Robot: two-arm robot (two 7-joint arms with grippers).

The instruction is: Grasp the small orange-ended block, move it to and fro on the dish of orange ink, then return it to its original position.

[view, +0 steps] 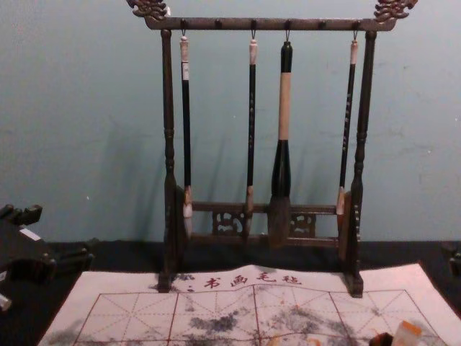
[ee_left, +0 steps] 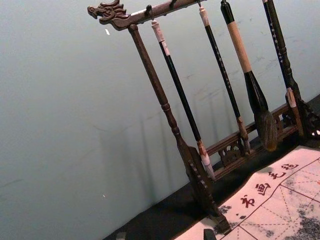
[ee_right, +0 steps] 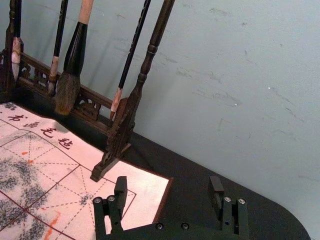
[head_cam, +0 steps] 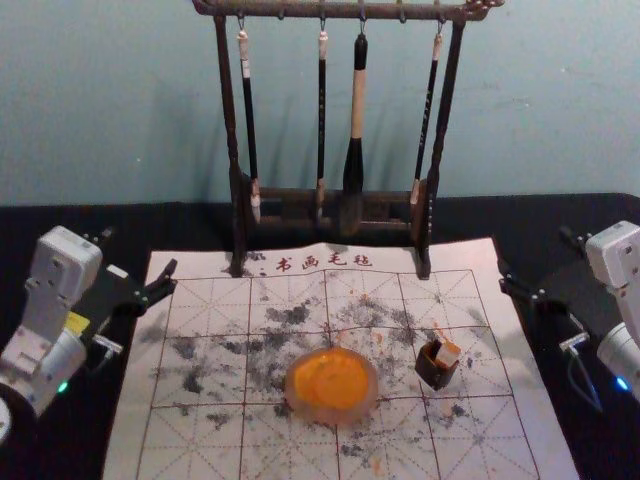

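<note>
L end effector [head_cam: 139, 252], fingers apart, hangs over the bench [head_cam: 60, 216] nr the mat's [head_cam: 135, 420] far L corner. Ink dish [head_cam: 372, 392] w/ orange ink [head_cam: 330, 380] sits approx. mid-mat, a bit toward the near edge. Brush rack [head_cam: 237, 215] (4 brushes [head_cam: 358, 110] hanging) straddles the far edge. Block [head_cam: 448, 353] pokes out, tilted, from a small dark holder [head_cam: 433, 373] toward the mat's R edge. R end effector [head_cam: 537, 259], fingers apart, nr far R corner.
</note>
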